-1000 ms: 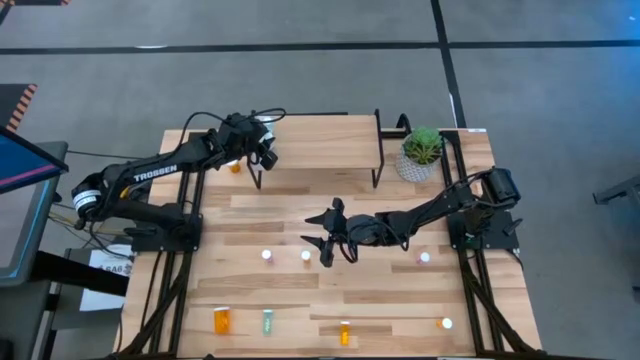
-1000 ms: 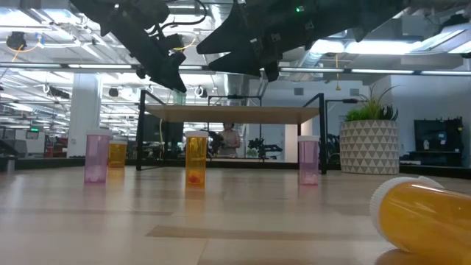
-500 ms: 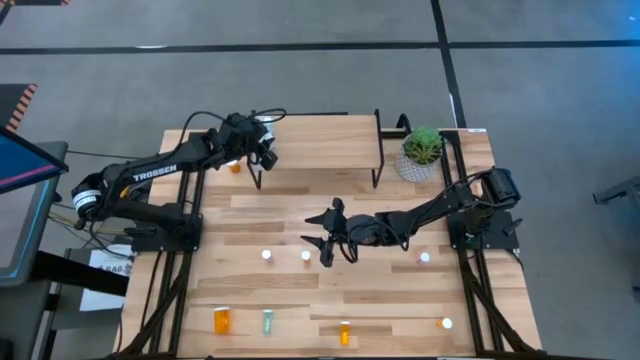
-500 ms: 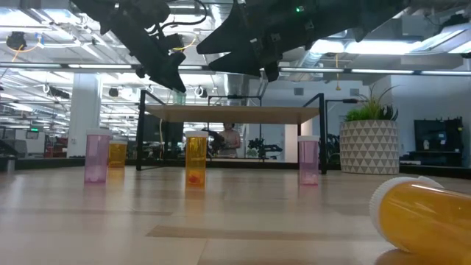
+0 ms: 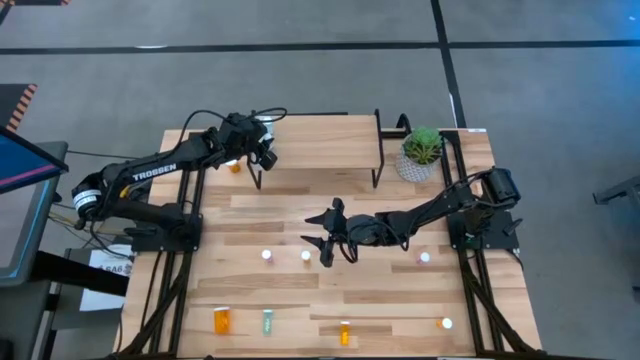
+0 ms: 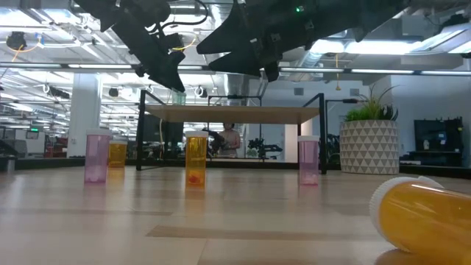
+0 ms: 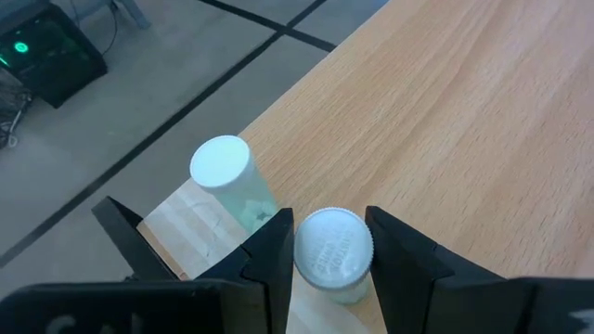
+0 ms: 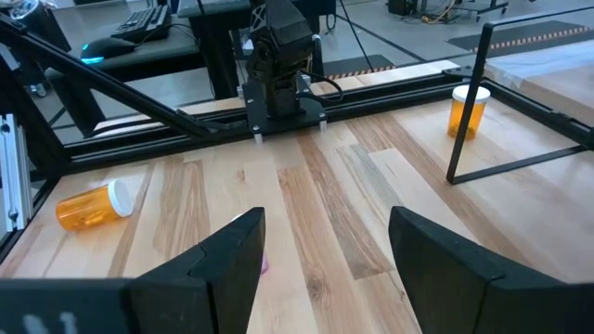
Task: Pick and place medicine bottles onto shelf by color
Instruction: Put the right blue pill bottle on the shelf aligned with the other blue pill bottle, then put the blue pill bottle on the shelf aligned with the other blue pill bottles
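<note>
My left gripper [image 5: 264, 154] is at the left end of the shelf [image 5: 312, 150] and is shut on a pale green medicine bottle [image 7: 332, 249] with a white cap. A second pale green bottle [image 7: 223, 165] stands upright on its base just beside it, near the shelf's corner. My right gripper [image 5: 325, 243] hangs open over the middle of the table, holding nothing. More bottles stand or lie on the table: orange [image 6: 196, 158], pink [image 6: 96, 156], pink [image 6: 308, 160], and a large orange one lying down [image 6: 427, 217]. My left gripper pinches the bottle's white cap [image 7: 306, 246] between its two fingers, one on each side. The fingers come slanting down from above, from the table's left. The bottle stands upright over the shelf top; I cannot tell whether its base rests on the plank.
An orange bottle [image 5: 236, 167] stands by the shelf's left leg. A potted plant [image 5: 420, 152] sits at the shelf's right end. Near the table's front edge are an orange bottle lying down [image 5: 222, 320], a green one [image 5: 268, 321] and another orange one [image 5: 345, 333].
</note>
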Motion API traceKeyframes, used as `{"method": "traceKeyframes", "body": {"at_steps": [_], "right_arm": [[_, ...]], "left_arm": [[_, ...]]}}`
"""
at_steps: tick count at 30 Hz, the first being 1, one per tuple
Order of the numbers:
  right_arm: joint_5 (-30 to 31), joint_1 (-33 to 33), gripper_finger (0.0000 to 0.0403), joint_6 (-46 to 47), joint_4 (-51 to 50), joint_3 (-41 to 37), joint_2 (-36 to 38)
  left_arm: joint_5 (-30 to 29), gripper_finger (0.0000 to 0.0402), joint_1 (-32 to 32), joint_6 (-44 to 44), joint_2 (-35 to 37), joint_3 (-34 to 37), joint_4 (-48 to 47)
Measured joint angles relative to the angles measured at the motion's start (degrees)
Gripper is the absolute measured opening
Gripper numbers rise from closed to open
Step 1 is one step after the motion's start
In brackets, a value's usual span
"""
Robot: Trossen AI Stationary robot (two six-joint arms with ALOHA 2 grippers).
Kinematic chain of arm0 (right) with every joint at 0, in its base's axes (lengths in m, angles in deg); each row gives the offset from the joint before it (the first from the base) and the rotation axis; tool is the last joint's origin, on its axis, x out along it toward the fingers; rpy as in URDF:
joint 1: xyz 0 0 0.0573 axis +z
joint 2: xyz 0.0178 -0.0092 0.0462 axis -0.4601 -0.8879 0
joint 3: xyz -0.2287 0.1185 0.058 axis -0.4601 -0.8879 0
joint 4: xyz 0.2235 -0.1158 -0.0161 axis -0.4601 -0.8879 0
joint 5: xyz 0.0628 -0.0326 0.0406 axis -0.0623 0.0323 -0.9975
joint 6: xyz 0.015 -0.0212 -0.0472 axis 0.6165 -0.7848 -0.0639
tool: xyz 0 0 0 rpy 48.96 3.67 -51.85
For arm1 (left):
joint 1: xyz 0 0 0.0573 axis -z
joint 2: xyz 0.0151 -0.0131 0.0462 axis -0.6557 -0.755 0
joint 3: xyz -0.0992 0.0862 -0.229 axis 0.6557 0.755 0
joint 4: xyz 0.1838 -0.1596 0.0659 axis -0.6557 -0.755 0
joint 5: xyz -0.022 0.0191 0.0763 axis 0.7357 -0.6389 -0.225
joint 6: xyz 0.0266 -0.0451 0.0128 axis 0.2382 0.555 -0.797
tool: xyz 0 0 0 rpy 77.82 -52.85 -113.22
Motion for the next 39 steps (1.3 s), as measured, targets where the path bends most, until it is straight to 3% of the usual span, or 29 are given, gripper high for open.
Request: {"method": "traceKeyframes", "body": {"at_steps": [17, 23, 32, 39], "right_arm": [[0.0, 0.0, 0.0255, -0.02, -0.03, 0.0, 0.0], [0.0, 0.0, 0.0255, -0.02, -0.16, 0.0, 0.0], [-0.02, 0.0, 0.0255, -0.02, -0.45, 0.0, 0.0], [-0.02, -0.13, 0.0255, -0.47, -0.38, 0.0, 0.0]], "left_arm": [[0.18, 0.0215, -0.13, -0.46, 0.04, -0.02, -0.18], [-1.31, 0.0225, -0.12, -0.48, 2.94, -0.02, -0.28], [-2.63, 0.0227, 0.01, -0.24, 13.65, -0.09, -4.36], [5.59, 0.0226, 4.15, 0.55, 20.58, -0.09, -6.44]]}}
